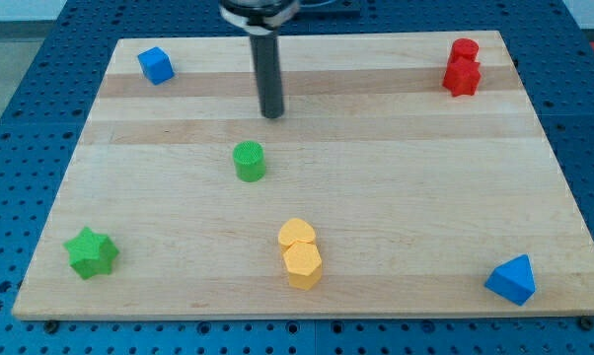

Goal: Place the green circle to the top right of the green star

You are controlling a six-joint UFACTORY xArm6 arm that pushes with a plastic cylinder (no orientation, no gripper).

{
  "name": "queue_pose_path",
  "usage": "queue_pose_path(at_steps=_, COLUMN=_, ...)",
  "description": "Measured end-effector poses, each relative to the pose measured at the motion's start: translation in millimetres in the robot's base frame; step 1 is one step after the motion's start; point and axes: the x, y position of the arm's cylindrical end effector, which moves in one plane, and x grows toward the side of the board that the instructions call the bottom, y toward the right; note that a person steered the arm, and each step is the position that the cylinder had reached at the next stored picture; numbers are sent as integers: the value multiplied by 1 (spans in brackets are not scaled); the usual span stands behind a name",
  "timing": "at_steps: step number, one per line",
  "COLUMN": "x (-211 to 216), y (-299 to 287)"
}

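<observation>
The green circle [249, 161] stands on the wooden board left of centre. The green star [91, 252] lies near the board's bottom left corner, far down and to the left of the circle. My tip [271, 115] is just above and slightly right of the green circle, apart from it by a small gap. The rod rises from the tip to the view's top edge.
A blue cube [156, 65] sits at the top left. Two red blocks [462, 67] stand together at the top right. A yellow heart [297, 235] and a yellow hexagon [303, 264] touch at bottom centre. A blue triangular block [512, 279] lies at bottom right.
</observation>
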Motion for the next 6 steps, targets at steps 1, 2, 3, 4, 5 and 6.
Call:
queue_pose_path(at_steps=1, x=35, y=-10)
queue_pose_path(at_steps=2, x=50, y=-12)
queue_pose_path(at_steps=3, x=63, y=-17)
queue_pose_path(at_steps=4, x=86, y=-35)
queue_pose_path(at_steps=5, x=111, y=-56)
queue_pose_path(at_steps=6, x=132, y=-77)
